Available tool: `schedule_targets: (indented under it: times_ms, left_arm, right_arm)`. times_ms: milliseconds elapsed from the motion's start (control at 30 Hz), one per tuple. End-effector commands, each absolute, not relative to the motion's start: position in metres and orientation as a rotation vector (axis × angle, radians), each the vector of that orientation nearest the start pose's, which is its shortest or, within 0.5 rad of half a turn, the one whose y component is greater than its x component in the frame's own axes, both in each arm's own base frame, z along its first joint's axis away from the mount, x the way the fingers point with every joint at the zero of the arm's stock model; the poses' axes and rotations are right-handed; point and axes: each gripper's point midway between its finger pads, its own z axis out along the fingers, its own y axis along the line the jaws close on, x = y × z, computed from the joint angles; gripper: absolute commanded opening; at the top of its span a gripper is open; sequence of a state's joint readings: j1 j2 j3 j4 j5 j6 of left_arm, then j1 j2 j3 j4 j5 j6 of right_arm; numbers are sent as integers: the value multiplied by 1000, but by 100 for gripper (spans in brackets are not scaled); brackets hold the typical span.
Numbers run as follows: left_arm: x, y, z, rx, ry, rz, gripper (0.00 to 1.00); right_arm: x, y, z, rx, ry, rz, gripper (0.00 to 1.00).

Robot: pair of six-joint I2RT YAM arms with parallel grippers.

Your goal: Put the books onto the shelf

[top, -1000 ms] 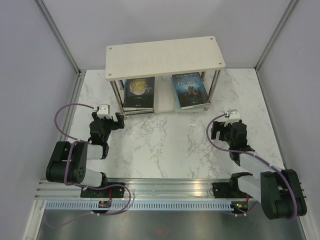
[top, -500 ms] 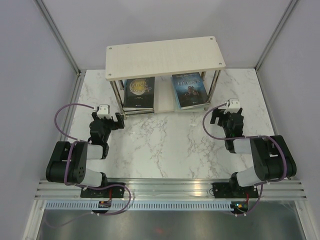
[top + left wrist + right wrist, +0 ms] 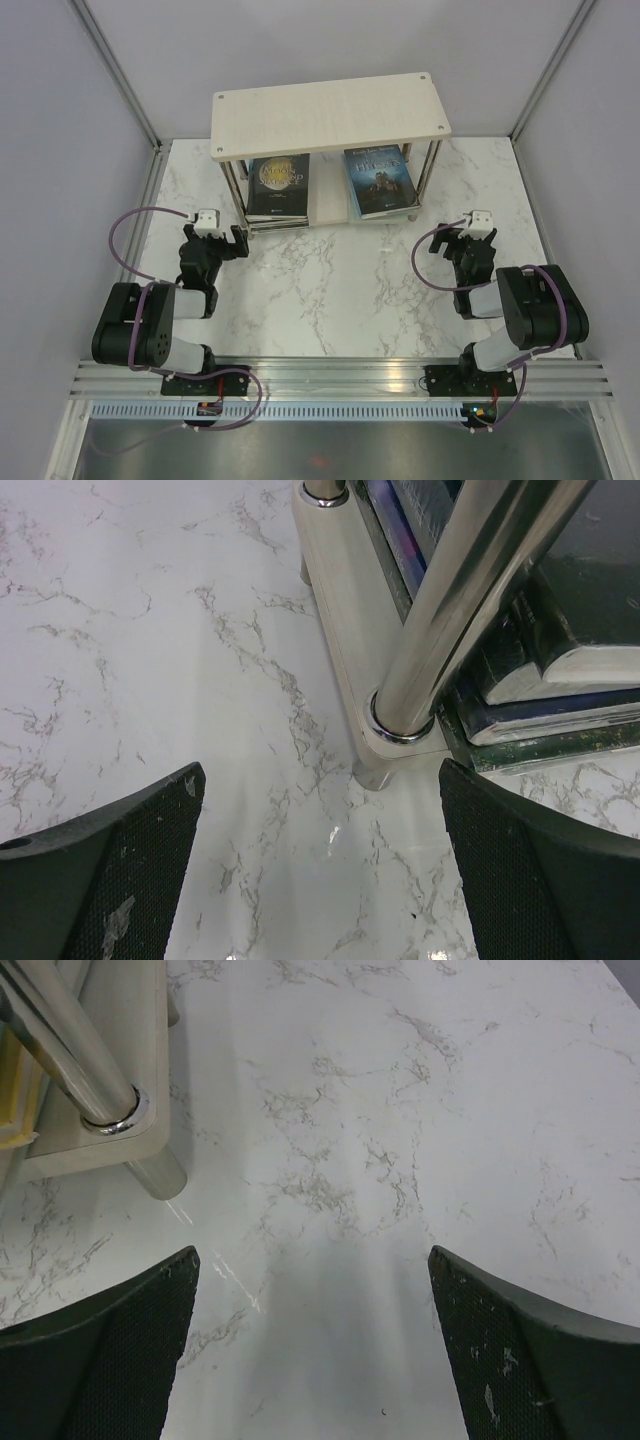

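Note:
The shelf [image 3: 330, 115] stands at the back of the marble table. On its lower board lie two flat stacks of books: a dark stack with a gold-lettered cover [image 3: 278, 185] on the left and a blue-covered stack [image 3: 382, 180] on the right. My left gripper [image 3: 214, 234] hovers open over the table by the shelf's front left post [image 3: 470, 610], and the left stack's edges [image 3: 560, 680] show close by. My right gripper [image 3: 468, 238] is open and empty, just off the shelf's front right corner [image 3: 110, 1110]. A yellow book edge [image 3: 12, 1110] shows there.
Grey side walls close in the table left and right. Bare marble [image 3: 340, 290] spreads between the two arms. A metal rail [image 3: 330, 375] with the arm bases runs along the near edge.
The right arm has reached slightly forward and its gripper has shifted slightly right and toward the shelf. The left arm has not moved. Both grippers stay open.

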State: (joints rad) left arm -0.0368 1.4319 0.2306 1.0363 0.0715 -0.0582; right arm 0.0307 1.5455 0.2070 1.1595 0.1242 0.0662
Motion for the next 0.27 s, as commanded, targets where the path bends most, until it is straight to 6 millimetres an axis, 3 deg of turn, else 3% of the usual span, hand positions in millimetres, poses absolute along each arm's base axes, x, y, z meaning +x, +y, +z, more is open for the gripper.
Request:
schedule_targets:
  times_ms: [0, 233]
  left_arm:
    - [373, -26, 104, 80, 1661, -84, 100]
    - [372, -26, 105, 79, 1658, -82, 100]
  right_arm:
    - [379, 5, 92, 49, 1670, 16, 98]
    - [380, 9, 92, 31, 1672, 30, 98]
